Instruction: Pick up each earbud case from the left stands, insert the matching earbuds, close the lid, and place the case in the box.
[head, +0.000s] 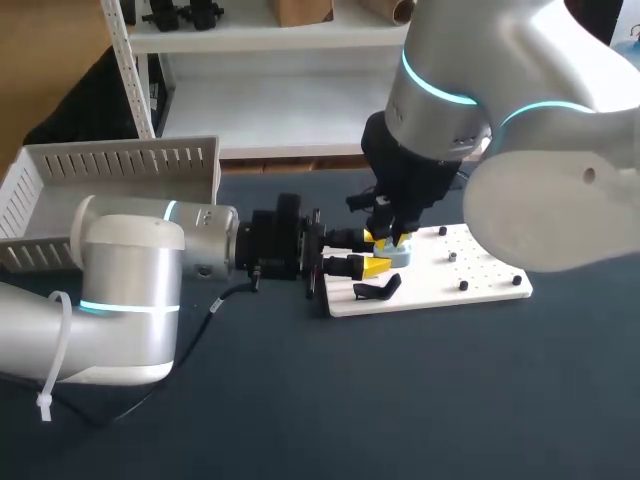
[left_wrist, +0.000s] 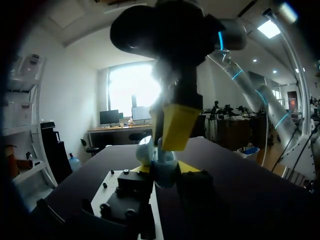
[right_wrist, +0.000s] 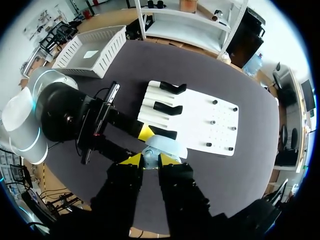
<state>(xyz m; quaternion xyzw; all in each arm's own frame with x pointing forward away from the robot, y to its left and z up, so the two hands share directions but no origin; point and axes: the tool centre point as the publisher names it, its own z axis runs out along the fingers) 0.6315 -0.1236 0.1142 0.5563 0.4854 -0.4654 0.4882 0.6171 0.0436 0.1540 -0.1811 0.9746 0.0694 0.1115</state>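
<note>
A pale blue earbud case (head: 398, 256) (left_wrist: 162, 161) (right_wrist: 169, 147) hangs just above the white board's left part. My left gripper (head: 375, 255) (left_wrist: 164, 170) (right_wrist: 145, 146) comes in level from the left and is shut on the case's two sides. From above, my right gripper (head: 392, 240) (right_wrist: 150, 160) points straight down onto the case's top. Its yellow fingertips (left_wrist: 177, 125) pinch a small pale blue piece there. I cannot tell whether that piece is an earbud or the lid's edge.
The white board (head: 480, 265) (right_wrist: 200, 115) carries black case stands (head: 378, 290) (right_wrist: 172, 88) on its left and small black pegs on its right. A white slotted box (head: 60, 190) (right_wrist: 90, 50) stands at the table's far left, behind my left arm.
</note>
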